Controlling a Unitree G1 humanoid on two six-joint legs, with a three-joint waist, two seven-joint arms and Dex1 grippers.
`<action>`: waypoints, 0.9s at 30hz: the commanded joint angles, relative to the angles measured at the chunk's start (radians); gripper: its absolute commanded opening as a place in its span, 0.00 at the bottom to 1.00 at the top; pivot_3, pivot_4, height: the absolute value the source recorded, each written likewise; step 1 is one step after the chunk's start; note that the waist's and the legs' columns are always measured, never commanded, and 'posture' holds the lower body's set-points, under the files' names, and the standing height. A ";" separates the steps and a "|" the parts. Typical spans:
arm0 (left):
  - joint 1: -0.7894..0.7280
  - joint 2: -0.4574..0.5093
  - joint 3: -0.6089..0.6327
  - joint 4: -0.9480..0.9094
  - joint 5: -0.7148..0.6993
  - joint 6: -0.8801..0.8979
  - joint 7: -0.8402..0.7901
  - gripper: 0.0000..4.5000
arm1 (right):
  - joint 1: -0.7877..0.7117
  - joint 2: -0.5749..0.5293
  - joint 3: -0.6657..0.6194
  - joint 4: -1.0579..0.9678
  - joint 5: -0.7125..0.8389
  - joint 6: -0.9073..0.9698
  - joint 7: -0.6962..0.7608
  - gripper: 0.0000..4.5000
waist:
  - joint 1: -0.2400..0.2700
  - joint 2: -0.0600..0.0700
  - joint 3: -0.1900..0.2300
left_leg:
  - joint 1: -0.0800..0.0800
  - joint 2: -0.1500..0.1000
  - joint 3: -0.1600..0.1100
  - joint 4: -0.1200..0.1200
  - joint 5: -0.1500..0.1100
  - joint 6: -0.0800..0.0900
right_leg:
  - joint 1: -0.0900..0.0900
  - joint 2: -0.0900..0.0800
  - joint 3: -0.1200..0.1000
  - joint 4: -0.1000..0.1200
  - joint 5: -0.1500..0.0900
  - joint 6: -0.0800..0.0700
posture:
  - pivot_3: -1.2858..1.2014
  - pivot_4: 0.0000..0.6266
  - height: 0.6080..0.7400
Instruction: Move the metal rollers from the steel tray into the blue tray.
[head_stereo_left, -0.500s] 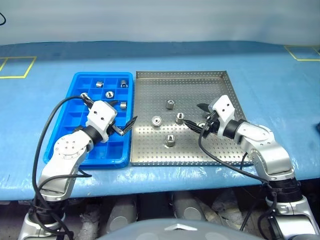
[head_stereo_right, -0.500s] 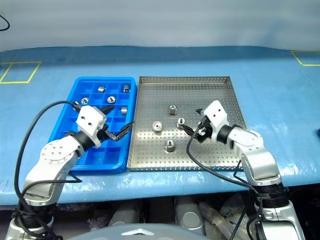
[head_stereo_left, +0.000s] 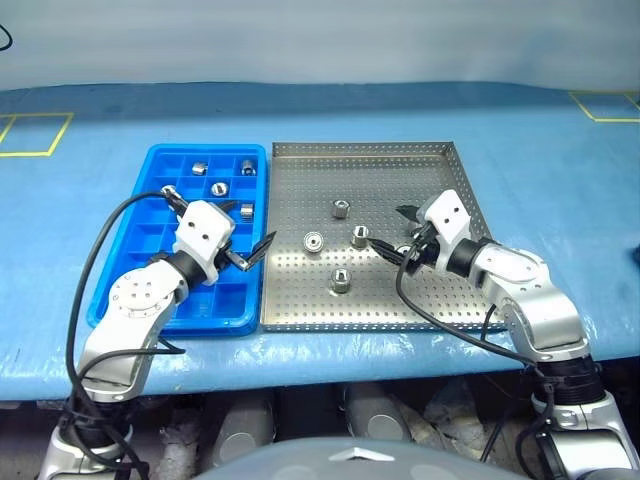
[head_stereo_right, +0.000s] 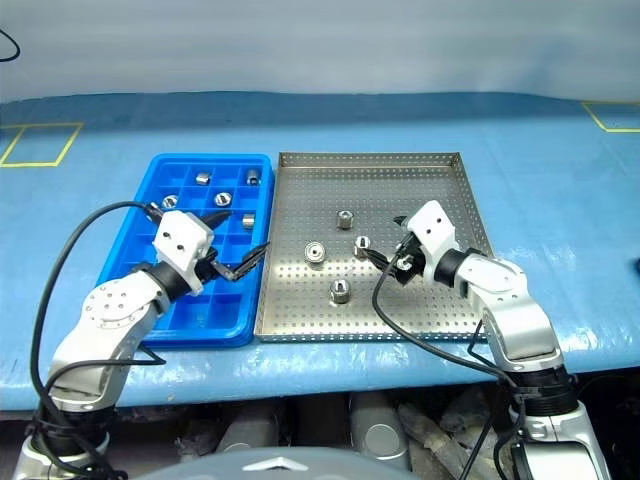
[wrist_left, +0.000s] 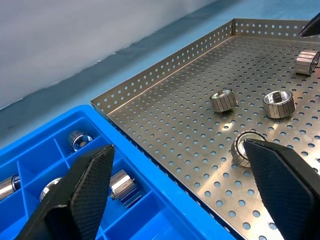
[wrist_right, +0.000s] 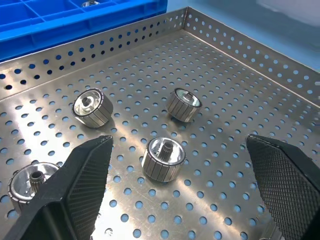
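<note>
A blue-covered table (head_stereo_left: 560, 170) bears both trays. The right gripper (head_stereo_left: 392, 232) gapes wide and empty over the steel tray (head_stereo_left: 300, 315), among five metal rollers (head_stereo_left: 340, 280). The left gripper (head_stereo_left: 222, 229), equally wide and empty, hangs over the blue tray (head_stereo_left: 120, 255), where rollers fill far compartments

2 silver-grey arms with white wrist housings, black cables and textured black jaws.
</note>
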 joint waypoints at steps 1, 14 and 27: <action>-0.012 -0.003 0.005 -0.009 0.002 -0.026 0.001 1.00 | -0.010 0.000 -0.007 -0.009 -0.006 -0.037 -0.001 0.99 | 0.001 0.000 0.000 | 0.000 0.000 0.000 0.000 0.000 0.000 | 0.000 0.000 0.000 0.000 0.000 0.000 | 0.46 0.24 1.00; -0.078 -0.040 -0.041 0.024 -0.020 0.011 -0.017 1.00 | -0.006 0.007 -0.001 -0.008 -0.001 -0.039 0.004 0.99 | 0.005 0.000 0.000 | 0.000 0.000 0.000 0.001 0.000 0.000 | 0.001 0.000 0.000 0.000 0.000 0.000 | 0.46 0.24 1.00; -0.228 -0.099 -0.204 0.202 0.092 0.095 0.026 1.00 | 0.035 0.014 -0.016 -0.037 0.000 -0.054 -0.020 0.99 | -0.012 0.000 0.000 | 0.001 0.000 0.000 0.001 0.000 0.000 | 0.002 0.000 0.001 0.000 0.001 0.001 | 0.44 0.24 1.00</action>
